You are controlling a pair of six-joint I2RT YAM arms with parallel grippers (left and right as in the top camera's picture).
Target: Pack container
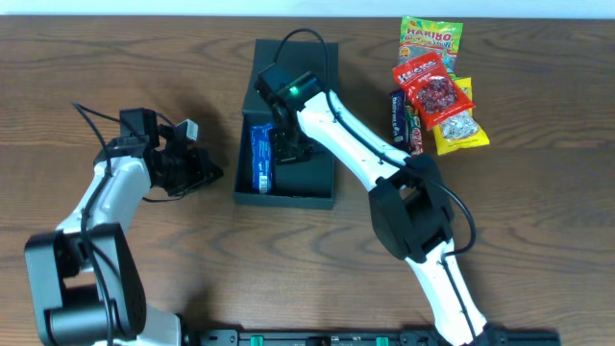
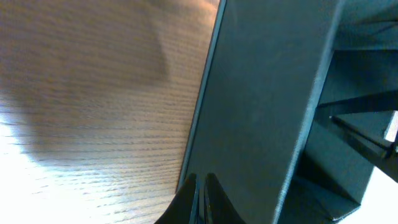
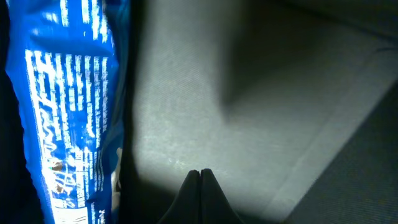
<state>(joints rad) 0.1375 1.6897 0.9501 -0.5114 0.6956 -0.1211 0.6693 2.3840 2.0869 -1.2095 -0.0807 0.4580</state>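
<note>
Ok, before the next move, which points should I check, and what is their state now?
1. Right hand shut and empty inside the container: ok.
2. Blue packet lying in the container: ok.
3. Free floor beside the blue packet: ok.
4. Left hand shut at the container's outer wall; whether it grips it: cannot tell.
5. All snacks packed: not ok; Haribo bag and red packet lie outside.
</note>
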